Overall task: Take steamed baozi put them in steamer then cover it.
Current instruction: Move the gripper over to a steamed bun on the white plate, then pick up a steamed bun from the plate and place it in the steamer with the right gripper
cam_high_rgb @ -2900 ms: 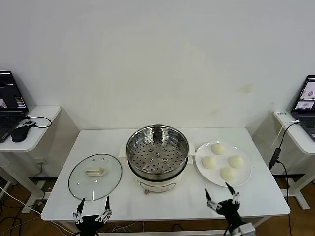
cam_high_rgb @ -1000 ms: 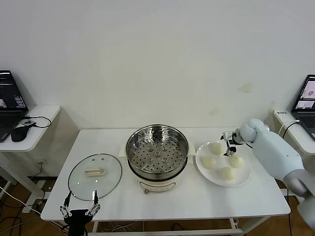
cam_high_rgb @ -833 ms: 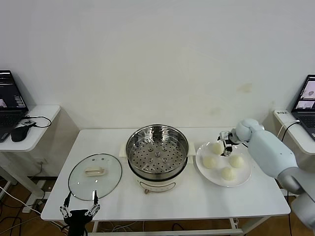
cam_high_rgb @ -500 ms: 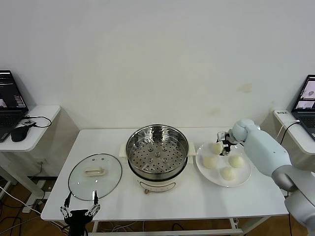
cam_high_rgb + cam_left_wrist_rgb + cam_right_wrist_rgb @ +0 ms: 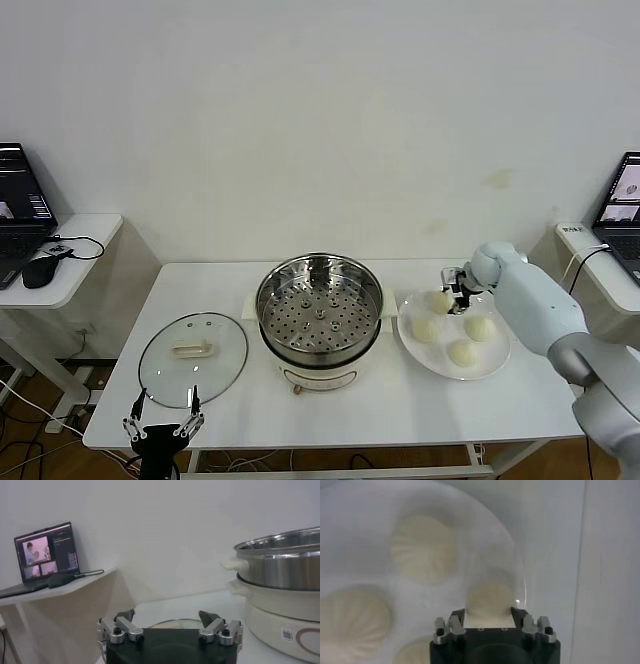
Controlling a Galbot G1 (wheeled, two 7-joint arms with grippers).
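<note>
The steamer stands open at the table's middle, its perforated tray bare. Its steel wall also shows in the left wrist view. The glass cover lies flat on the table to its left. Four baozi lie on a white plate to its right. My right gripper is down on the plate's far side, its jaws closed against both sides of the far baozi, which still rests on the plate. In the right wrist view that baozi fills the gap of the gripper. My left gripper is open at the table's front edge near the cover.
Three other baozi sit close around the held one on the plate. Side desks with laptops stand at both sides. Bare table lies in front of the steamer.
My right arm has come up from the table's front edge and reached over the plate, then settled its gripper onto the far baozi. My left gripper has shifted slightly to the left and stays put.
</note>
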